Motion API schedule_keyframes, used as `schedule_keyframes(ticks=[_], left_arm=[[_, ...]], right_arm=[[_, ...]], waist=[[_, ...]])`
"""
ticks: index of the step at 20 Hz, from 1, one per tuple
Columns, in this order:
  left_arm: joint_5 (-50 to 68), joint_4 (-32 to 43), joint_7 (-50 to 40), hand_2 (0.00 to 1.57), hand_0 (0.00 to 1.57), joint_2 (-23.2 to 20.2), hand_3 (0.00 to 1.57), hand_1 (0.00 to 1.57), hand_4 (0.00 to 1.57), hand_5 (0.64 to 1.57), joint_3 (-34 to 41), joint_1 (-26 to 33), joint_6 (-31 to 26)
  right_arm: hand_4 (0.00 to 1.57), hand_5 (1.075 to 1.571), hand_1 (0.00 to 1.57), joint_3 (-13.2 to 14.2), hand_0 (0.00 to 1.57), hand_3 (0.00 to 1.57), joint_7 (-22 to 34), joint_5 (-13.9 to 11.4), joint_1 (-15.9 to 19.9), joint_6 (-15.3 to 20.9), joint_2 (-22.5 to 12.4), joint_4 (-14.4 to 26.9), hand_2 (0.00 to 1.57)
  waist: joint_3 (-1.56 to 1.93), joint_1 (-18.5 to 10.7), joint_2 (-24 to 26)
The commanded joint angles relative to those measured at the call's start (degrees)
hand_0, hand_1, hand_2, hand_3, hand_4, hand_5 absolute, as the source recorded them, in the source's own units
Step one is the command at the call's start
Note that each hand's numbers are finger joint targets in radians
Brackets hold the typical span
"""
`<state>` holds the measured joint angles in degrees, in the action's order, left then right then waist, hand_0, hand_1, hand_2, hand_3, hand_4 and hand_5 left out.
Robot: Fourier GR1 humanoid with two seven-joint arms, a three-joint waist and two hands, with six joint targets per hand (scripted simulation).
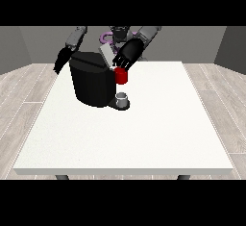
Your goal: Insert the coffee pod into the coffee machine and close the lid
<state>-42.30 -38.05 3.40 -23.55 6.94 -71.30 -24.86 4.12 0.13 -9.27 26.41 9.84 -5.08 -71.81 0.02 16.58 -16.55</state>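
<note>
Robot hand at view's right [129, 53] | above coffee machine [91, 81] | fingers unclear

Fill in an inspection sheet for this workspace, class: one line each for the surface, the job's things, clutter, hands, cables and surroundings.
Surface: white table, large bare area toward the camera.
Job's things: black coffee machine at the table's far side, its lid raised; a red thing at the machine; a grey thing on the machine's base, cannot tell whether it is the pod.
Clutter: nothing seen.
Hands: hand at the view's right is over the machine's top beside the lid, fingers pointing down; hand at the view's left hangs beside the machine, fingers straight.
Cables: nothing seen.
Surroundings: wood-plank floor, grey walls.
</note>
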Motion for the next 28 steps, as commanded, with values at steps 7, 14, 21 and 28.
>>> schedule_keyframes(ticks=[7,14,21,28], left_arm=[[-0.2,1.5,2.2,1.26,1.23,-3.0,1.20,1.23,0.41,1.571,1.0,-2.2,-0.7],[-0.9,1.9,2.6,1.22,1.20,-1.8,1.17,1.20,0.36,1.571,1.0,-1.6,2.2],[-5.3,0.0,2.8,1.23,1.21,-1.3,1.13,1.21,0.00,1.571,-2.8,-2.2,6.0],[-7.1,2.0,8.2,1.17,1.17,-4.7,1.02,1.17,0.00,1.571,-2.8,0.6,8.8]], right_arm=[[0.00,1.571,0.00,-0.2,0.00,0.00,0.2,0.2,0.2,0.2,0.5,-0.7,0.00],[0.00,1.571,0.00,-0.1,0.00,0.00,-0.7,-0.2,-0.1,0.7,0.2,-0.9,0.00],[0.00,1.571,0.00,2.0,0.00,0.00,-0.6,1.0,3.2,-0.4,-1.9,1.1,0.00],[0.00,1.571,0.00,0.0,0.00,0.00,1.0,0.7,0.6,0.0,0.0,-2.0,0.00]], waist=[[-0.01,0.8,-0.6],[-0.01,1.4,-0.9],[0.02,0.3,-3.1],[-0.02,1.5,-3.6]])
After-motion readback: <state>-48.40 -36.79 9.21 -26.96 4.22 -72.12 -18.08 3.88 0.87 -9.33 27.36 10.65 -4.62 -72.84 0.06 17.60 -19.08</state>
